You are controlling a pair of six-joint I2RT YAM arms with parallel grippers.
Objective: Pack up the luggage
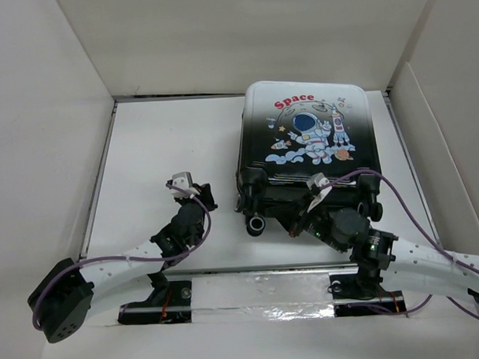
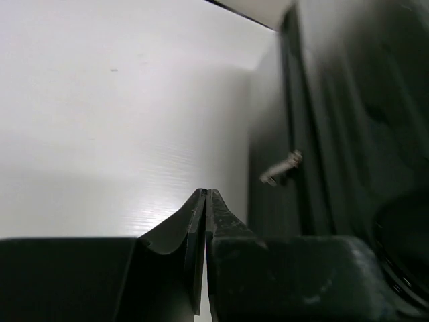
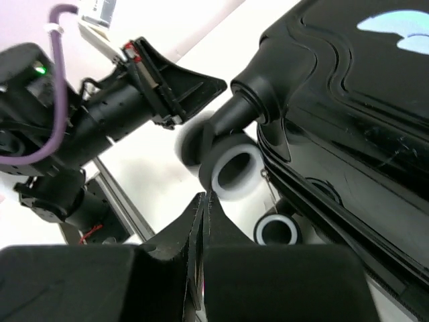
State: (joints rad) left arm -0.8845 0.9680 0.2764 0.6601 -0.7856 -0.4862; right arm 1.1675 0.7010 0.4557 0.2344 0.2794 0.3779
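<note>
Top external view gives us a white counter [image 1: 175, 142] boxed in by plain white walls [image 1: 242, 37], with a shiny strip [image 1: 259, 287] along its near edge. The luggage [image 1: 305, 138] lies closed, print up, toward the right rear corner, wheels [image 3: 234, 171] facing the near edge. Our left fingers [image 2: 196, 225] are pressed together, empty, near its left side. Our right fingers [image 3: 194, 225] are pressed together near the wheels.

Reaches in from the near left with the white perforated left arm [image 1: 120, 266], black wrist bent toward the right. Presses the fingers of the black two-finger left gripper [image 2: 204, 198] flat together, empty. Stretches the white perforated right arm [image 1: 431, 259] in from the near right, leftward and low. Clamps the black two-finger right gripper [image 3: 204, 201] fully closed, empty.
</note>
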